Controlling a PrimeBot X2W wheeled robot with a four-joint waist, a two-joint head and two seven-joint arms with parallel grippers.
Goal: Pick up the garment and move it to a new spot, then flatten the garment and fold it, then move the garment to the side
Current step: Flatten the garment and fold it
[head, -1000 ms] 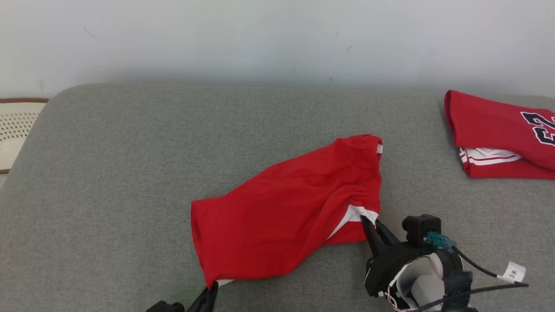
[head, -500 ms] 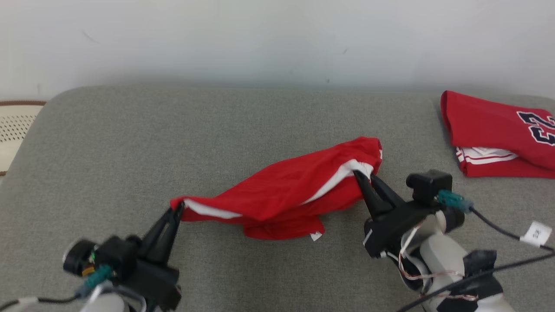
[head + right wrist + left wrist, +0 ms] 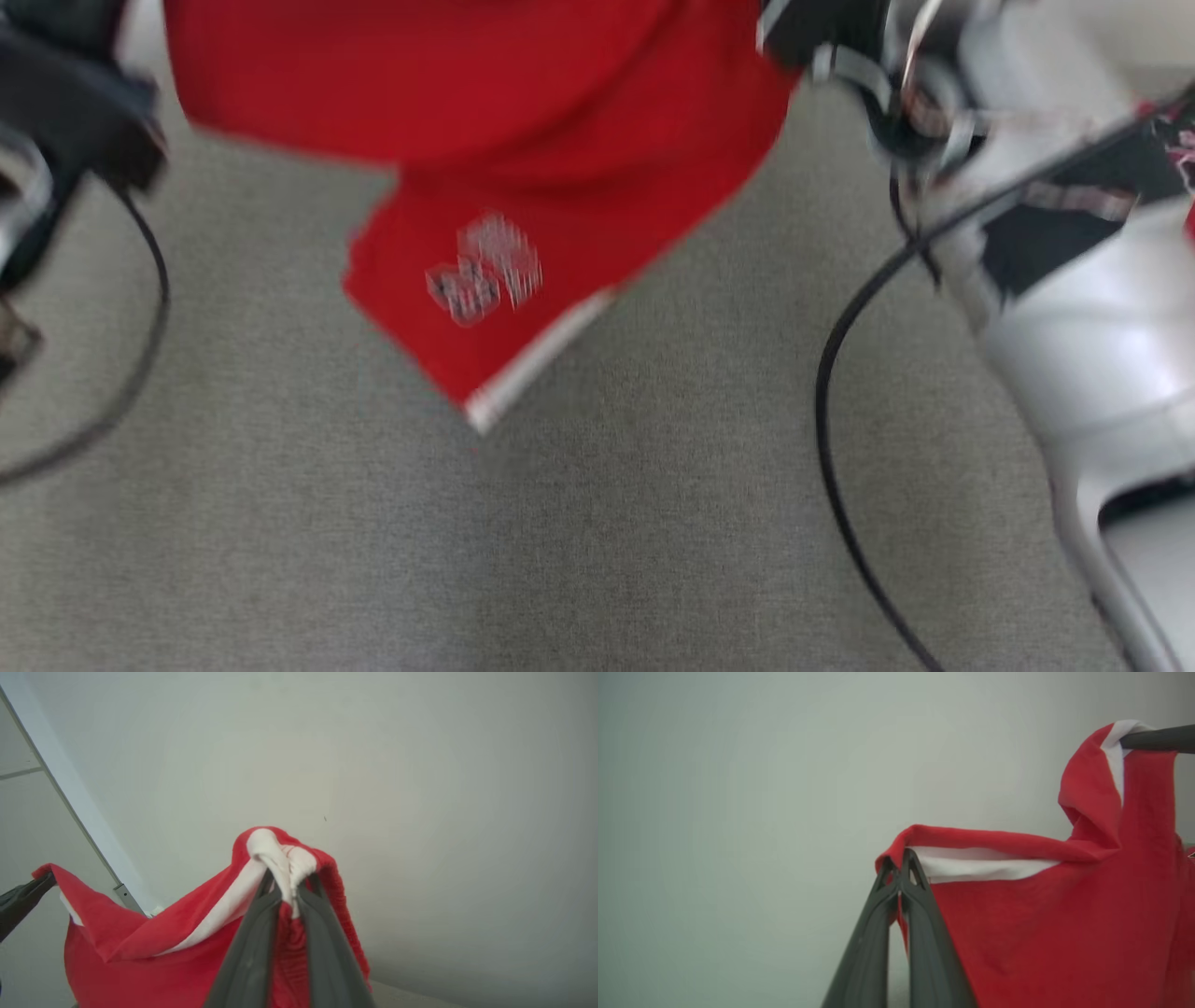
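The red garment hangs above the grey cushion, left pincer clamped on its white-trimmed left corner, right pincer clamped on the bunched right edge. It looks light, soft and floppy; corner grips at the hem should spread it

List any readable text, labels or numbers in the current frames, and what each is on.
Nothing reads clearly.
Pale patch on the red shorts, head view: possibly a print or a label, too motion-blurred to read.
White trim of the shorts, wrist views: no text on it.
Wall behind: no text or sign on it.
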